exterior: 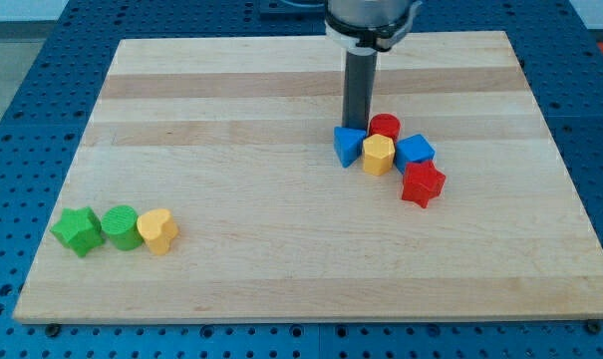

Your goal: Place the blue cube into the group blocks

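Wooden board (231,199) bears no readable writing. Blue cube (415,151) sits in the cluster, touching the yellow block (379,155), with the red star-shaped block (423,184) just below. Blue triangular block (348,146) and blue cube flank the yellow block. My tip (357,127), a bare rod holding nothing, meets the triangular block's top edge. Green star-shaped block (78,231), green cylinder (121,227) and yellow heart-shaped block (158,231) lie far left of the cube.

My tip (358,127) stood just above a cluster of five blocks (391,155) right of centre, while three blocks (117,229) lined the board's (281,90) lower left.
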Controlling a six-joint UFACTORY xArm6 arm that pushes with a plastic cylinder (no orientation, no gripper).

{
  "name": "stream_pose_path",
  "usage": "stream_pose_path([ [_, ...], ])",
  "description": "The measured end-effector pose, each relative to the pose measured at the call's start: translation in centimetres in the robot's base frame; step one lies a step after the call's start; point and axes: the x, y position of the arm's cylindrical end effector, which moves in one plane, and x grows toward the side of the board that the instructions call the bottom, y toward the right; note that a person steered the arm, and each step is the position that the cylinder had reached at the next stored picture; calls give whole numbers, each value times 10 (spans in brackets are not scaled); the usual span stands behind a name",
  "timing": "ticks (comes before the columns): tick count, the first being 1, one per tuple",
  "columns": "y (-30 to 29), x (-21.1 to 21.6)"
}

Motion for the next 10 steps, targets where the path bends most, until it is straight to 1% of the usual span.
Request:
stream_pose_path([
  [2, -82, 3],
  [3, -92, 21],
  [4, -66, 36],
  [6, -33, 31],
  [7, -33, 24],
  [9, -25, 23],
  [10, -54, 19],
])
